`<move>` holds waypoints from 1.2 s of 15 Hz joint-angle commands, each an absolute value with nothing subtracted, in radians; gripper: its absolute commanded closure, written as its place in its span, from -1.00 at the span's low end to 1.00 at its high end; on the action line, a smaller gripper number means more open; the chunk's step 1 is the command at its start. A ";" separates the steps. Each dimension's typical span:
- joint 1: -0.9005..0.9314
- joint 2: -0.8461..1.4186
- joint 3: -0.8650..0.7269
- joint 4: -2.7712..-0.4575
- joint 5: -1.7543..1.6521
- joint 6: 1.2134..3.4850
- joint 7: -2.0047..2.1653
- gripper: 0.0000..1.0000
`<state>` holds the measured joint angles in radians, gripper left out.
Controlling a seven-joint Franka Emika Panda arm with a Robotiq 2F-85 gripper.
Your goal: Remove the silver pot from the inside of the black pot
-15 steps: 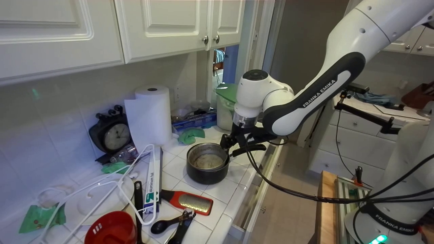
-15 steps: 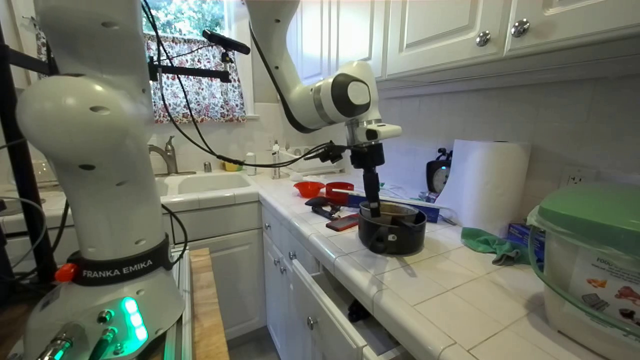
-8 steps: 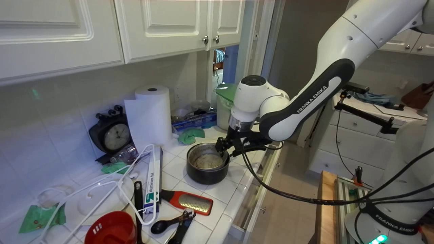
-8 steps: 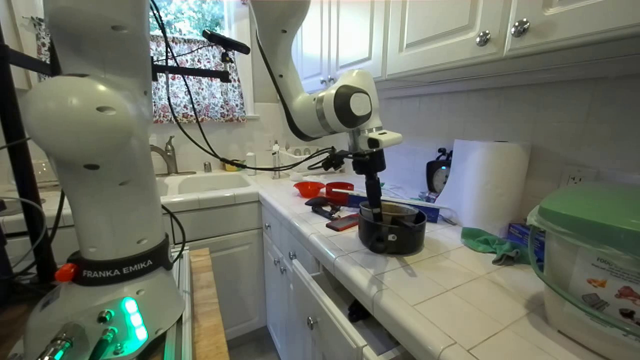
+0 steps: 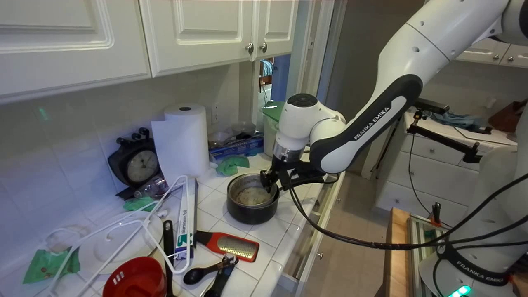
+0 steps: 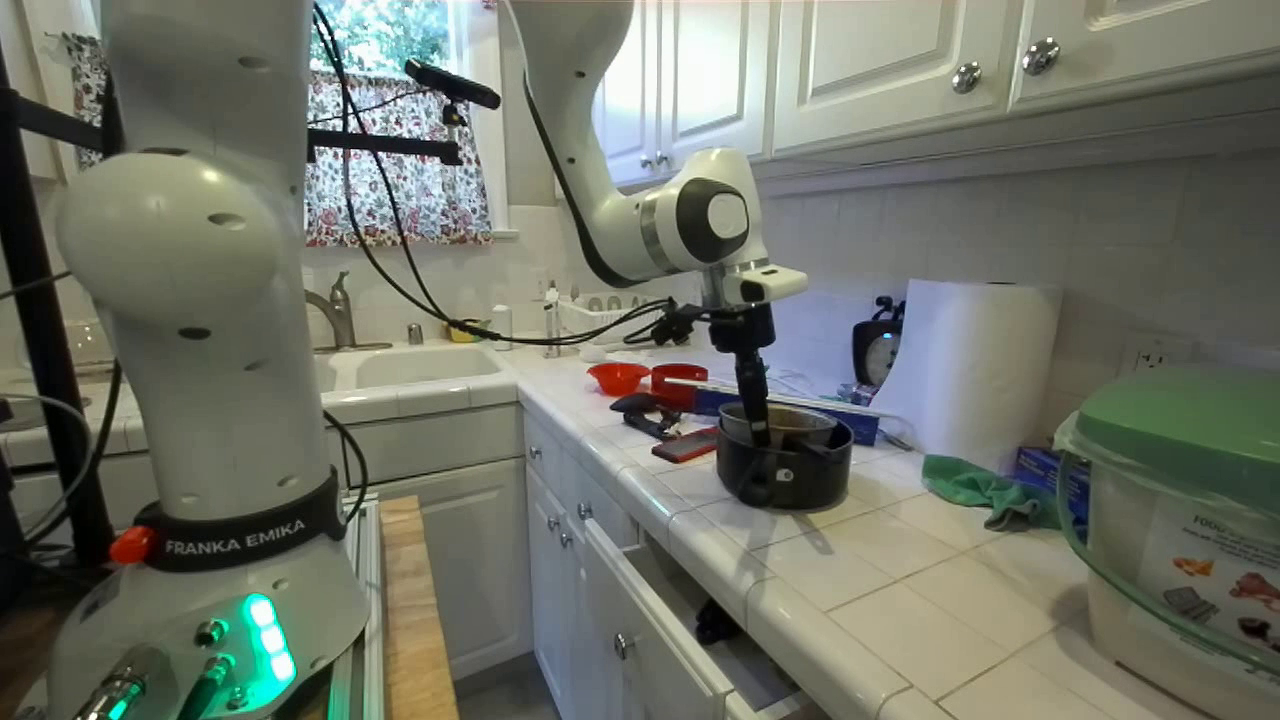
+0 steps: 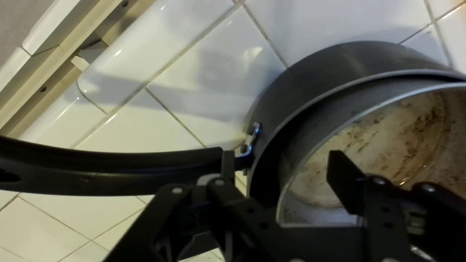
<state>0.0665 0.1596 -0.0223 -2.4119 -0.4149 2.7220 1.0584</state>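
Note:
The silver pot [image 5: 251, 197] sits inside the black pot [image 5: 249, 215] on the tiled counter. Both also show in an exterior view, the silver pot's rim [image 6: 805, 425] just above the black pot [image 6: 815, 485]. In the wrist view, the stained silver pot [image 7: 386, 142] sits off-centre, with a dark gap between it and the black pot [image 7: 313, 78] on the handle side. My gripper [image 7: 285, 174] is open. One finger is over the silver pot's inside, the other by the base of the black handle [image 7: 109, 173]. Both rims run between the fingers. I cannot tell whether a finger touches.
A red-edged grater [image 5: 237, 246], black spoon [image 5: 202, 273], red bowl [image 5: 138, 280] and white hanger [image 5: 144, 222] lie on the near counter. Behind stand a paper-towel roll [image 5: 187, 140] and green-lidded container [image 6: 1180, 500]. A drawer [image 6: 650, 630] is open below the counter edge.
The arm has come down and moved a little inward over the pots, bringing the gripper's fingers lower at the silver pot's rim. The pots have not moved.

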 commanded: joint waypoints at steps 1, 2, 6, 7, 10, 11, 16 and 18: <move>0.103 0.207 -0.056 -2.375 -0.435 2.735 1.082 0.28; 0.108 0.212 -0.060 -2.371 -0.433 2.734 1.082 0.40; 0.122 0.210 -0.079 -2.363 -0.434 2.730 1.087 0.90; 0.122 0.208 -0.083 -2.361 -0.432 2.732 1.086 0.90; 0.126 0.205 -0.088 -2.359 -0.431 2.731 1.086 0.88; 0.128 0.203 -0.089 -2.358 -0.433 2.730 1.089 0.90; 0.136 0.192 -0.101 -2.351 -0.446 2.731 1.118 0.91; 0.137 0.190 -0.106 -2.349 -0.447 2.729 1.128 0.91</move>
<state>0.1137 0.1906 -0.0810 -2.3590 -0.4149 2.7265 1.0792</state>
